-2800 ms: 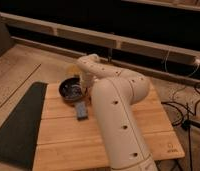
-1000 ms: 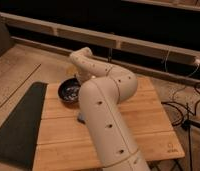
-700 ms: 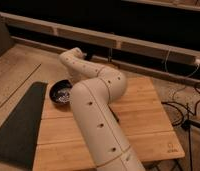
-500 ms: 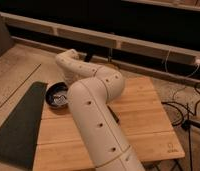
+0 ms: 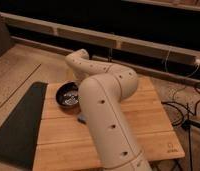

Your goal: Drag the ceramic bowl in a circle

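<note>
Though mostly hidden by the white arm [image 5: 105, 115], reaching with the gripper [image 5: 76, 86] over the wooden board's [image 5: 143, 125] far-left corner
Sitting on that same corner, the ceramic bowl [image 5: 66, 95]; cannot tell whether gripper spread or pressed together

This looks like a robotics lab or test room, not a home. A bulky white robot arm [image 5: 105, 115] rises from the front edge of a pale bamboo-plank bench [image 5: 143, 112], with a small printed mark [image 5: 173, 146] near the bench's right front corner. Its gripper is hidden behind the arm, over the left rear part of the bench by the dark glossy ceramic bowl [image 5: 67, 95]. Loose black cables [image 5: 185, 107] trail over the speckled floor [image 5: 23, 65] off the right edge. A flat dark mat [image 5: 18, 125] lies along the left edge, and pale horizontal rails [image 5: 143, 42] cross the dark wall behind.
</note>
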`<state>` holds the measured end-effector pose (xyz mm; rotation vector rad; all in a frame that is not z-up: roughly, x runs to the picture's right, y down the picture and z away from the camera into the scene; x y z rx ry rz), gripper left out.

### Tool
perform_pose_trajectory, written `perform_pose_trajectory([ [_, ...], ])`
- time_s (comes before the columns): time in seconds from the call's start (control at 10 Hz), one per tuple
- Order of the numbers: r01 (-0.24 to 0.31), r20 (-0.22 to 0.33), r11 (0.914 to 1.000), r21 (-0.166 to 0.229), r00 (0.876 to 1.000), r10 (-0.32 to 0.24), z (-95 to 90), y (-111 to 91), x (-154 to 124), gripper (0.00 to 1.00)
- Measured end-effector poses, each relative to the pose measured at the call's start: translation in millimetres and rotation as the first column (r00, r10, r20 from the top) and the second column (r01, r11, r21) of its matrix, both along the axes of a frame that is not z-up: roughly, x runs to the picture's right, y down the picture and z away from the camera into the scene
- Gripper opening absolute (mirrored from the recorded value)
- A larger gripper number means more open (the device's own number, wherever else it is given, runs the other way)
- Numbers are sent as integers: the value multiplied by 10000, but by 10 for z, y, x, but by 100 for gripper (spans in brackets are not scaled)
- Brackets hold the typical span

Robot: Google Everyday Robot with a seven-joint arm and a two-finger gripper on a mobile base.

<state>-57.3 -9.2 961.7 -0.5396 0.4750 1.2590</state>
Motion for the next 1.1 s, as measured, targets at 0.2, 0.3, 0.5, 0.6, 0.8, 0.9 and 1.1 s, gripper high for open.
perform_pose_trajectory([
  [0.2, -796, -564, 9957, 465, 9950, 822, 17, -213, 316, 0],
  [0.3, -863, -622, 9951, 479, 9941, 892, 16, -224, 351, 0],
  [0.5, -847, -563, 9952, 481, 9946, 874, 16, -223, 300, 0],
  [0.6, -846, -551, 9953, 475, 9947, 871, 20, -216, 294, 0],
  [0.8, -763, -736, 9964, 367, 9942, 789, 107, -149, 355, 0],
  [0.9, -758, -833, 9964, 388, 9934, 789, 171, -167, 410, 0],
  [1.1, -748, -832, 9958, 529, 9934, 790, 273, -274, 462, 0],
])
